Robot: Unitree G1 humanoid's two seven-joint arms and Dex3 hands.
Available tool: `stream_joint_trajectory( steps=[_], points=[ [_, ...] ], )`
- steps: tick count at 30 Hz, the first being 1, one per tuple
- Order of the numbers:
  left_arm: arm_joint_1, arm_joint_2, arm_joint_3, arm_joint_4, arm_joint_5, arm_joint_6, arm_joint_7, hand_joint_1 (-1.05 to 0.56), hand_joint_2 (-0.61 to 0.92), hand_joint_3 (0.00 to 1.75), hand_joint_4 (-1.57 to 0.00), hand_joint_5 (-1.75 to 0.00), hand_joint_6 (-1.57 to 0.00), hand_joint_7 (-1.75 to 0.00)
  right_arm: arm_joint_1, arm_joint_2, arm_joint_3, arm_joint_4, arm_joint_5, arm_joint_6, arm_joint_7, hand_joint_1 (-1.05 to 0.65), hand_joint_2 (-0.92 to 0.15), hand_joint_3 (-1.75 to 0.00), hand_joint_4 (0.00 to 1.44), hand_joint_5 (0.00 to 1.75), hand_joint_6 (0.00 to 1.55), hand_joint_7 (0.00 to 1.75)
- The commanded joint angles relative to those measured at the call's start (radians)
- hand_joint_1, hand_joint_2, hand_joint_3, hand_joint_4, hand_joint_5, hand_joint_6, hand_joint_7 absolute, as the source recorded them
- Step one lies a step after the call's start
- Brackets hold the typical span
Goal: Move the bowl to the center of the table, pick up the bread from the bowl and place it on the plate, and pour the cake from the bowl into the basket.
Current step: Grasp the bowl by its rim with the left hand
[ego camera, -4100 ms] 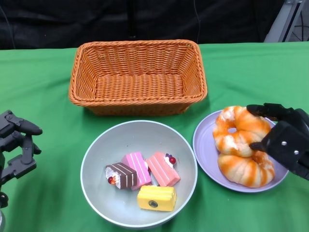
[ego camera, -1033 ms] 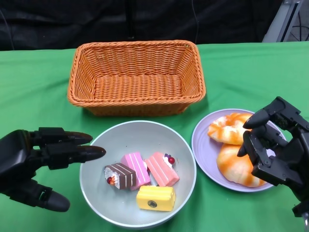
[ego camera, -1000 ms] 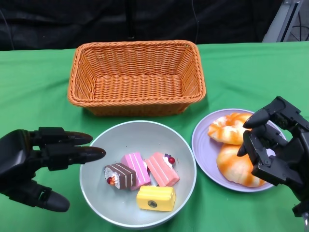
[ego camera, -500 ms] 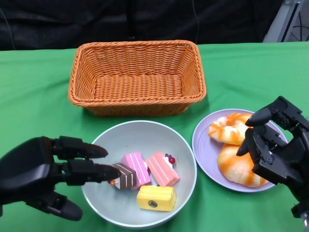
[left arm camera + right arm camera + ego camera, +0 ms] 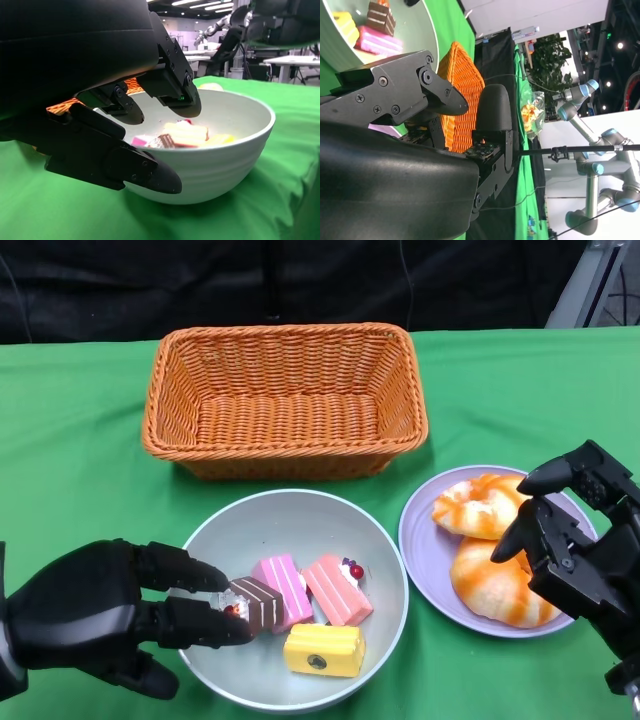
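left robot hand (image 5: 90, 615) advanced | straddles bowl (image 5: 375, 550) rim | fingers apart, gripping nothing

Pale grey-green round bowl (image 5: 380, 550), brown-and-white layered cake slice (image 5: 258, 602), two pink cake slices (image 5: 283, 585), yellow cake block (image 5: 323, 650), orange woven wicker basket (image 5: 285, 400), lavender round plate (image 5: 420, 540), orange-and-white streaked bread rolls (image 5: 478, 505), green tablecloth (image 5: 80, 430), matte black hands (image 5: 85, 612).

Four cakes (image 5: 300, 602), two breads (image 5: 495, 550) (one bowl (image 5: 385, 558), plate (image 5: 418, 540), basket (image 5: 285, 398)).
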Motion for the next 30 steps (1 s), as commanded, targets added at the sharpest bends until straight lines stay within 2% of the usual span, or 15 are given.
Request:
stream_joint_trajectory(
  steps=[1, 8, 24, 25, 28, 30],
  points=[
    [-0.029, 0.054, -0.085, 0.014, 0.000, 0.051, 0.049, -0.55, 0.90, 0.02, -0.77, -0.03, -0.74, -0.02, 0.007, -0.001, -0.011, -0.016, 0.010, 0.012, -0.009, -0.07, -0.80, -0.90, 0.57, 1.75, 0.39, 1.62],
    [-0.049, 0.092, -0.192, 0.004, -0.034, 0.128, 0.104, -0.55, 0.91, 0.01, -0.81, -0.04, -0.76, -0.01, 0.008, -0.002, -0.014, -0.018, 0.007, 0.016, -0.011, -0.05, -0.81, -0.89, 0.56, 1.75, 0.38, 1.62],
    [-0.044, 0.110, -0.265, 0.001, -0.129, 0.205, 0.083, -0.56, 0.90, 0.00, -0.82, -0.02, -0.76, 0.00, 0.008, -0.006, -0.022, -0.018, 0.016, 0.016, -0.001, -0.05, -0.82, -0.90, 0.55, 1.75, 0.37, 1.63],
    [-0.039, 0.104, -0.264, 0.000, -0.139, 0.222, 0.059, -0.56, 0.90, 0.00, -0.83, -0.02, -0.76, 0.00, 0.010, -0.007, -0.020, -0.023, 0.009, 0.018, -0.007, -0.05, -0.82, -0.90, 0.55, 1.75, 0.37, 1.63],
    [-0.027, 0.016, -0.290, 0.017, -0.171, 0.307, -0.090, -0.52, 0.92, 0.05, -0.78, -0.01, -0.68, 0.00, 0.021, -0.009, -0.011, -0.037, -0.026, 0.017, -0.027, -0.06, -0.81, -0.89, 0.55, 1.75, 0.37, 1.63],
    [-0.025, -0.008, -0.309, 0.021, -0.192, 0.328, -0.171, -0.51, 0.92, 0.05, -0.75, 0.00, -0.68, 0.00, 0.021, -0.007, -0.007, -0.043, -0.035, 0.020, -0.037, -0.05, -0.81, -0.89, 0.56, 1.75, 0.37, 1.63]
  ],
)
